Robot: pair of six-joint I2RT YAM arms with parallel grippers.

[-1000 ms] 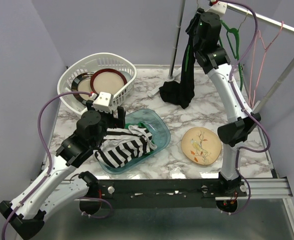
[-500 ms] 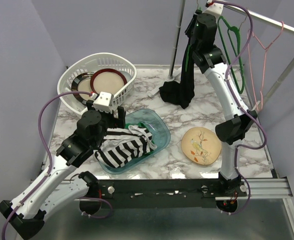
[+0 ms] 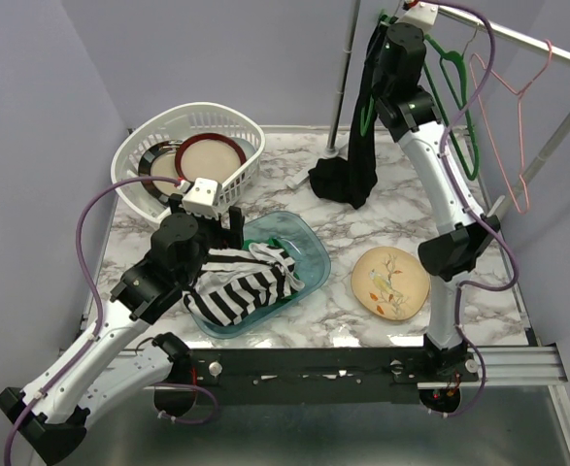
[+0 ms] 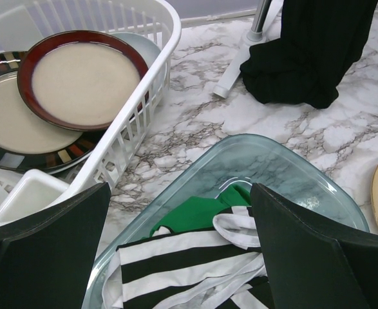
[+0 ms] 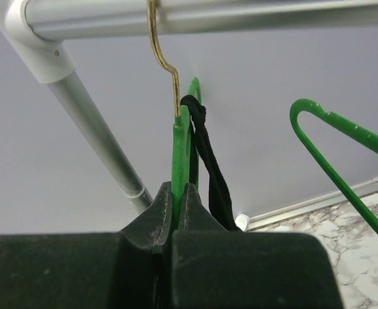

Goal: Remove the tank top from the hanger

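Note:
A black tank top [image 3: 354, 160] hangs from a green hanger [image 5: 181, 138] on the rail at the back, its hem bunched on the marble [image 4: 304, 58]. Its strap [image 5: 209, 161] loops over the hanger's shoulder. My right gripper [image 5: 179, 193] is raised to the rail and shut on the green hanger just below its brass hook [image 5: 161, 55]. In the top view that gripper [image 3: 389, 29] sits at the garment's top. My left gripper [image 4: 179, 257] stands open high over a glass dish [image 4: 266, 161], nothing between its fingers.
A striped black-and-white garment with green cloth [image 4: 195, 257] lies in the glass dish [image 3: 309, 254]. A white basket [image 3: 187, 160] holds plates at the back left. A painted plate [image 3: 389, 282] lies front right. Empty green [image 3: 452, 73] and pink [image 3: 513, 107] hangers hang on the rail.
My right gripper has closed onto the green hanger near the rail. The pink hanger has turned on the rail. The left arm has not moved.

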